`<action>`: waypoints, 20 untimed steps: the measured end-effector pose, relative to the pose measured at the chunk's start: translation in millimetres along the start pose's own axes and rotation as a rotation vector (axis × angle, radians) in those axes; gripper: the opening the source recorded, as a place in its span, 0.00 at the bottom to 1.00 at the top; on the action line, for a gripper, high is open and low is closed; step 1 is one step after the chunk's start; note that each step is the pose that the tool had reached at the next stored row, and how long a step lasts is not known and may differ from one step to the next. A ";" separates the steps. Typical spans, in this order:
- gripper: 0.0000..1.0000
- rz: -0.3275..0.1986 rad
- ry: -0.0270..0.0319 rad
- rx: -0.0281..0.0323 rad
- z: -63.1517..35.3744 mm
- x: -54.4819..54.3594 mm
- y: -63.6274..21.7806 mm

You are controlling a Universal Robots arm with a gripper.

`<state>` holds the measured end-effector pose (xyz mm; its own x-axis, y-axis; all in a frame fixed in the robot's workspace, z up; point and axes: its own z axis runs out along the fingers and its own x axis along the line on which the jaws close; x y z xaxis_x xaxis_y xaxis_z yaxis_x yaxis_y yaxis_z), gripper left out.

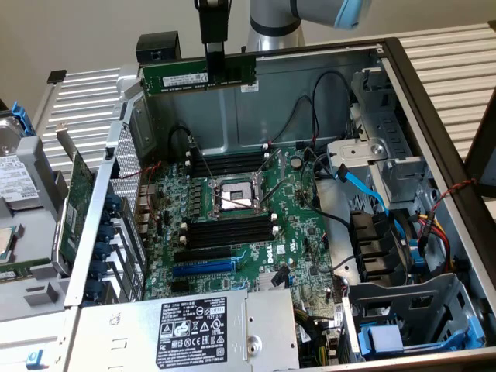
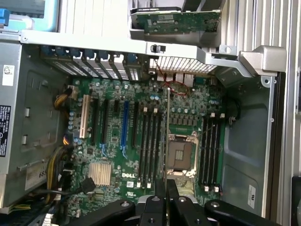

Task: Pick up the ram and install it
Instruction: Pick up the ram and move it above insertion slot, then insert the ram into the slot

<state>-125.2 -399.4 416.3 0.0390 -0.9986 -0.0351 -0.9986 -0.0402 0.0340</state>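
One ram (image 1: 182, 77) in gripper (image 1: 213, 63) above case (image 1: 325, 66)

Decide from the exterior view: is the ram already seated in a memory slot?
No, the gripper holds the ram in the air above the motherboard.

Plain pale wall (image 1: 70, 31) behind, ribbed light metal tabletop (image 1: 453, 66) under soft even light

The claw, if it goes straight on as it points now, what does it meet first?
Probably the motherboard, by the processor socket; the memory stick held in the claw would touch first. Depth is unclear.
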 end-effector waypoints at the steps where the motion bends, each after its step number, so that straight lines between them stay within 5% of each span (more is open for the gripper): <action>1: 0.13 0.001 -0.0009 0.0006 0.8 0.0 -0.8; 20: 0.13 0.016 -0.0025 0.0017 8.8 0.4 -3.9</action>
<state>-121.6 -399.4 407.3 0.0232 -0.9990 -0.0370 -0.9992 -0.0244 0.0328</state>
